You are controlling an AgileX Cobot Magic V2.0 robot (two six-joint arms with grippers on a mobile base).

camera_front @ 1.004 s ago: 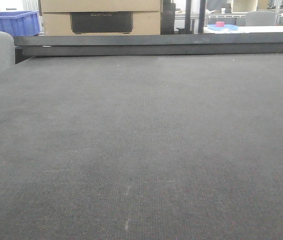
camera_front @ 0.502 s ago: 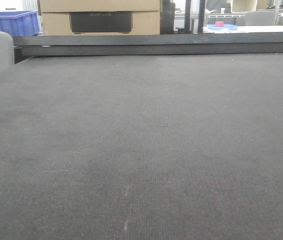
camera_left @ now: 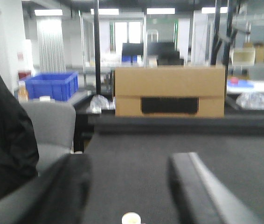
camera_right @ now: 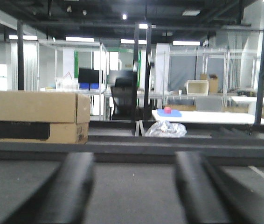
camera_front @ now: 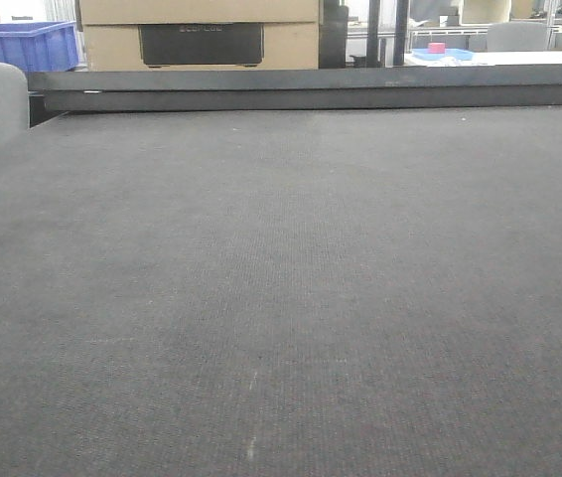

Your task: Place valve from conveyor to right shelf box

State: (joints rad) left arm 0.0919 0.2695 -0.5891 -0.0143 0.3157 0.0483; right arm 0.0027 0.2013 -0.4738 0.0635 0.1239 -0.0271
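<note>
A small round white piece, likely the valve, lay on the conveyor [camera_front: 281, 298] by my left gripper; my left gripper [camera_left: 128, 161] and right gripper [camera_right: 133, 161] gaped empty.

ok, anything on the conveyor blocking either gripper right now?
Nothing visibly blocking. A small round white piece, likely the valve, lies on the conveyor ahead of the left gripper; the conveyor is bare ahead of the right gripper, up to its far rail. A cardboard box is in view beyond the rail, but the path to the shelf box cannot be judged.
</note>
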